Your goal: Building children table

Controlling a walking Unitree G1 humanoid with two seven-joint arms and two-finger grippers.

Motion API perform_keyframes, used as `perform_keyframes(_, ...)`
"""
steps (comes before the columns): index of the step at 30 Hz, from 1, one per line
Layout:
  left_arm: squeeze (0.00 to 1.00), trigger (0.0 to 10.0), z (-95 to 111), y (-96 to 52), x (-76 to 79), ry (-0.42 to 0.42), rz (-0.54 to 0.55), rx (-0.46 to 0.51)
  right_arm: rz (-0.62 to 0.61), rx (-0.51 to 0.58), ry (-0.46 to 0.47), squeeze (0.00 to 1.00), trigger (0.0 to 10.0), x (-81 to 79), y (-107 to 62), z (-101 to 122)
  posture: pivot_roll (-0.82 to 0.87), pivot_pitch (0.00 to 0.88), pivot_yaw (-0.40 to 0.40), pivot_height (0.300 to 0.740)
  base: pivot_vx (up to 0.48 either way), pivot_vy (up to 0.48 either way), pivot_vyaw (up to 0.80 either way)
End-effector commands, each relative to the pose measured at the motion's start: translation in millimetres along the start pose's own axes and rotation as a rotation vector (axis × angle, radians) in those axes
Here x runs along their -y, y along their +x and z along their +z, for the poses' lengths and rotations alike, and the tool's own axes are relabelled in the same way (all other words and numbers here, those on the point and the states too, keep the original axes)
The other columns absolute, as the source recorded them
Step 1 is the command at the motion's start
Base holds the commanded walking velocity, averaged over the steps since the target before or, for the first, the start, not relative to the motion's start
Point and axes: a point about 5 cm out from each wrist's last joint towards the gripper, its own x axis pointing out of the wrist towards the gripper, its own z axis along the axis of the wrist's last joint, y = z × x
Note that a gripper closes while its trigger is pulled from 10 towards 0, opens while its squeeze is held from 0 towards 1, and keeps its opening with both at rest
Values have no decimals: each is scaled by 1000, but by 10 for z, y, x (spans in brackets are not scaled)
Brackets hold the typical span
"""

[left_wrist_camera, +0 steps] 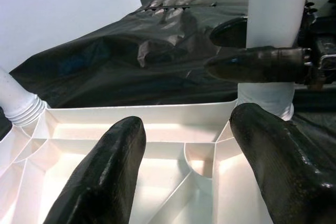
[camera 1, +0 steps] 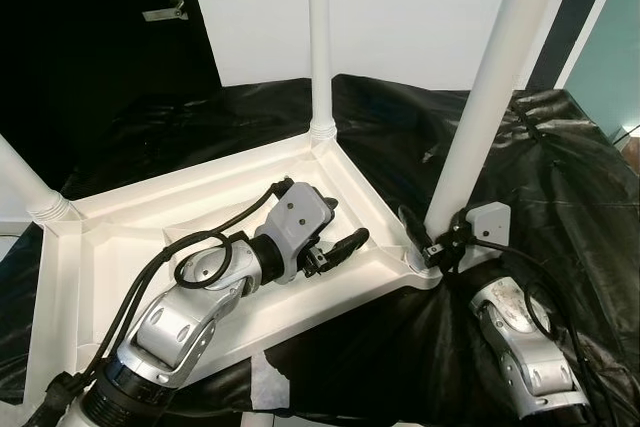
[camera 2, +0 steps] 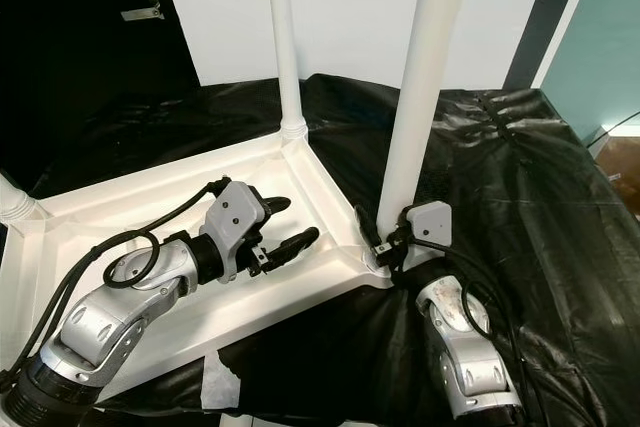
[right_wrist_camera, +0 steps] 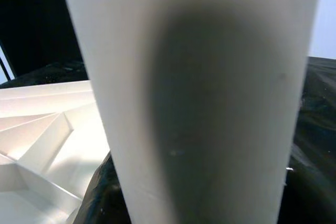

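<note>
Right claw point(camera 1: 432, 243) sits at the foot of the nearest white leg point(camera 1: 490, 87), where that leg enters the near right corner socket of the upturned tabletop point(camera 1: 120, 247). Its fingers reach around the base, but whether they clench the leg cannot be told, since the right wrist view is too close to the leg point(right_wrist_camera: 194, 98) to settle it. That leg's long axis runs almost straight up, leaning slightly away to the right. Left claw point(camera 2: 275, 227) is released, fingers spread and grasping nothing, hovering just over the ribbed underside and pointing toward that same corner; in its wrist view the leg point(left_wrist_camera: 273, 19) stands just ahead, with a right finger point(left_wrist_camera: 257, 64) across it. The right arm is plainly the nearer, so seating this leg probably falls to it.

Farther on, a second leg point(camera 1: 320, 47) stands upright in the far corner, and a third leg point(camera 1: 25, 187) rises at the left. Black sheeting point(camera 1: 560, 177) covers the surface beneath. Behind is a white wall point(camera 1: 400, 7).
</note>
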Motion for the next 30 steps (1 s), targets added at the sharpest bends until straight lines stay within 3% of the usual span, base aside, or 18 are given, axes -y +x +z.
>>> perform_keyframes(1, 0, 10000, 23, -25, 23, 8, -85, -3, 16, -297, 54, 0, 10000, -81, -282, -583, -34, 20, 65, 740, 0, 0, 0)
perform_keyframes(7, 0, 10000, 29, -22, 29, 9, -93, -5, -63, -281, 143, 0, 10000, -26, -266, -552, -35, 22, 65, 740, 0, 0, 0)
perform_keyframes(13, 0, 10000, 33, -10, 36, 9, -94, -3, -124, -260, 126, 0, 10000, -26, -216, -500, -36, 22, 59, 740, 0, 0, 0)
perform_keyframes(15, 0, 10000, 35, -6, 39, 8, -94, -2, -183, -249, 119, 0, 10000, -26, -191, -479, -34, 20, 56, 740, 0, 0, 0)
perform_keyframes(16, 0, 10000, 38, 1, 44, 7, -92, 0, -309, -238, 89, 0, 10000, -12, -150, -444, -33, 19, 53, 740, 0, 0, 0)
perform_keyframes(20, 0, 10000, 38, 2, 45, 7, -92, 1, -352, -236, 91, 0, 10000, -9, -139, -438, -33, 19, 53, 740, 0, 0, 0)
perform_keyframes(22, 0, 10000, 39, -3, 44, 8, -90, 1, -415, -227, 80, 0, 10000, -2, -128, -420, -25, 14, 49, 740, 0, 0, 0)
perform_keyframes(23, 0, 10000, 38, -11, 41, 8, -88, 0, -510, -221, 76, 0, 10000, 34, -138, -407, -23, 14, 47, 740, 0, 0, 0)
perform_keyframes(30, 0, 10000, 28, -22, 30, 11, -86, -3, -589, -234, 101, 0, 10000, 19, -119, -429, -26, 7, 46, 740, 0, 0, 0)
